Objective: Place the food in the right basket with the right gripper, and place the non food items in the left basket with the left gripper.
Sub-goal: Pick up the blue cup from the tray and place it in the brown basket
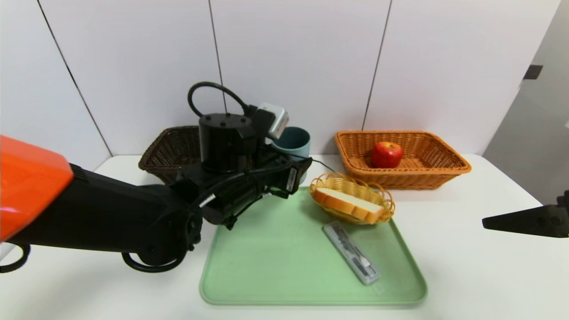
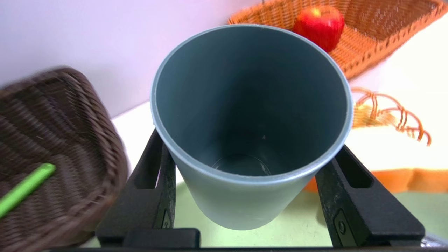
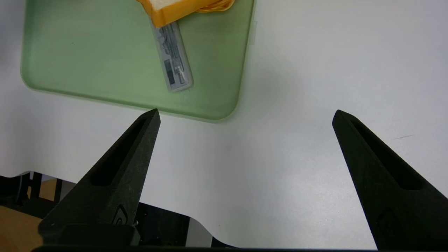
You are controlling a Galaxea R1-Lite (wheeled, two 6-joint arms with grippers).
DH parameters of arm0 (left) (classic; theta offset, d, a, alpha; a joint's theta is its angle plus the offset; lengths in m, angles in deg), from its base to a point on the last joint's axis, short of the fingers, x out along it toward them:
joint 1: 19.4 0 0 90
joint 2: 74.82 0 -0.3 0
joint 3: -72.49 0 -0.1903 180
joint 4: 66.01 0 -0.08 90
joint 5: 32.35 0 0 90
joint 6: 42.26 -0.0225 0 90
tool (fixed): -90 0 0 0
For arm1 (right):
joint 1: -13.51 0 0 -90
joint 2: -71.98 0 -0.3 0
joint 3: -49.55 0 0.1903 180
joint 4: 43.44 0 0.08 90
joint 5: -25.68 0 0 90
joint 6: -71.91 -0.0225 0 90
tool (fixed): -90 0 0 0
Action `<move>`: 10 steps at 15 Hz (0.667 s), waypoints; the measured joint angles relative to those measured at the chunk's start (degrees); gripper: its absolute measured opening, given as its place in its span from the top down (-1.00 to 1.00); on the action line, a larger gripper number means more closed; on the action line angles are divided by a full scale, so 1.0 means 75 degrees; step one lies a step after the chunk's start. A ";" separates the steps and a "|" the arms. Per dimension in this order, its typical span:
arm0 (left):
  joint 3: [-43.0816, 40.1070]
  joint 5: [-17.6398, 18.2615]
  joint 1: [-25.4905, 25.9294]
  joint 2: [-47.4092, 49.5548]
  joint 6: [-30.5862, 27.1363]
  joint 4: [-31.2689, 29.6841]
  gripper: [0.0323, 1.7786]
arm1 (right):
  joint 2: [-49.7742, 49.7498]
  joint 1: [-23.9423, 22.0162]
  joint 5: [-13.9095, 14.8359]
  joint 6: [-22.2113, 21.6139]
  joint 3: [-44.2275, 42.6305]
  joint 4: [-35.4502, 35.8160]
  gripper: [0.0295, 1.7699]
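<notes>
One left pincer (image 2: 250, 196) clamping cup (image 2: 250, 115), label print unreadable

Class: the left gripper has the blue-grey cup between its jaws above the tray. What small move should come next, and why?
Probably swing the left gripper toward the dark basket. Its jaws clamp the cup, a non-food item, and that basket sits just beside it, already holding a green pen.

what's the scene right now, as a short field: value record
left gripper: shut on the blue cup, lifted beside the dark basket
right gripper: open, parked over bare table
dark basket: holds a green pen
orange basket: holds the apple
green tray: bread in small wicker dish, clear case
</notes>
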State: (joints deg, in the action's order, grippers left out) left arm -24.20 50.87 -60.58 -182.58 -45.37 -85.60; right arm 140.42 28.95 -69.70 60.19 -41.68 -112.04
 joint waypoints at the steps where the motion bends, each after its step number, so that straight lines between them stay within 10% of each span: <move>1: 0.0302 -0.0007 0.0096 0.0167 0.0008 0.0488 -0.23 | 0.0000 0.0000 -0.0003 0.0000 0.0002 0.0003 -0.92; 10: 0.2562 0.0018 0.2456 0.0193 0.0011 0.2895 -0.23 | -0.0076 0.0000 0.0028 0.0002 0.0016 0.0000 -0.92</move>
State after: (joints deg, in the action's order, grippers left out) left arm -4.99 51.00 -42.16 -181.13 -45.28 -63.89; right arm 139.84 28.95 -69.49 60.20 -41.56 -112.04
